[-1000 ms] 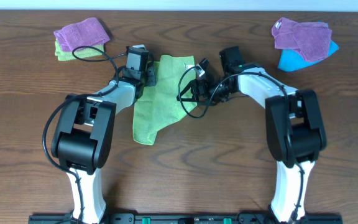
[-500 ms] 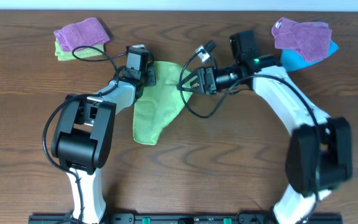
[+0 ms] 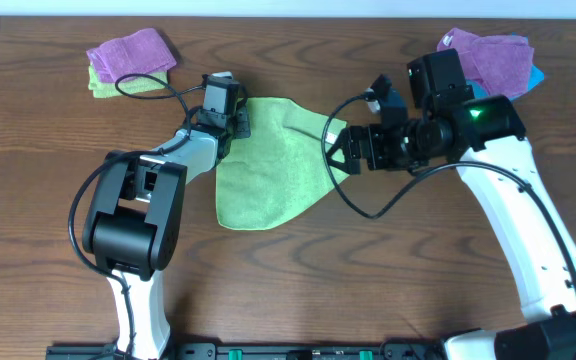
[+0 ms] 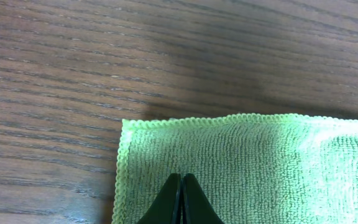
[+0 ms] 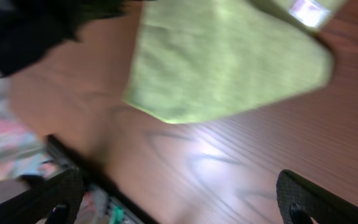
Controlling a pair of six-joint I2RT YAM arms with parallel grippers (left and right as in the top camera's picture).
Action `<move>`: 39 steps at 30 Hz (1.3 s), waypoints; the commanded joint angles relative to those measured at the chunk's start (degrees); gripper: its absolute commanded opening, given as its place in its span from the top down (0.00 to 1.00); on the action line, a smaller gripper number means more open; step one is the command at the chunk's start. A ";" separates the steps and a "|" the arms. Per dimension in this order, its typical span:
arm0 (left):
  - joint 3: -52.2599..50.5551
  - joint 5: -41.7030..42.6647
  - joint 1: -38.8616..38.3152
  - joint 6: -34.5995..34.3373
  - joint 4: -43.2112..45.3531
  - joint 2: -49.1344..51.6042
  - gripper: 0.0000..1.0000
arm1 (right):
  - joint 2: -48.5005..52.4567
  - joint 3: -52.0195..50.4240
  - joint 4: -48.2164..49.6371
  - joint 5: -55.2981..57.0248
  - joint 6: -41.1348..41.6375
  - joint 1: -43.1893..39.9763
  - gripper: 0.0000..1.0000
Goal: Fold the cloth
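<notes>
1. The cloth (image 3: 273,165) lies spread on the worktop (image 3: 298,270), near its middle, between the two arms.
2. The left pincer (image 4: 182,186) rests on the cloth's far left corner, just inside the edges.
3. The right pincer (image 3: 340,152) hangs at the cloth's right edge.
4. The left towel pile (image 3: 128,60) lies in the worktop's far left corner and the right towel pile (image 3: 488,62) in its far right corner, both well apart from the cloth.
</notes>
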 commanded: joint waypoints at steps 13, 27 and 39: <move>0.22 -1.77 0.20 -1.75 -2.51 1.46 0.94 | 14.53 1.22 12.90 11.02 -4.04 -0.15 0.98; 0.22 -1.36 -0.39 -1.75 -5.11 1.46 0.94 | 26.21 1.25 29.33 11.96 -7.48 1.62 0.99; 0.22 -1.33 -1.70 -1.73 -5.40 1.46 0.94 | 30.99 1.25 32.48 19.45 -10.43 3.28 0.99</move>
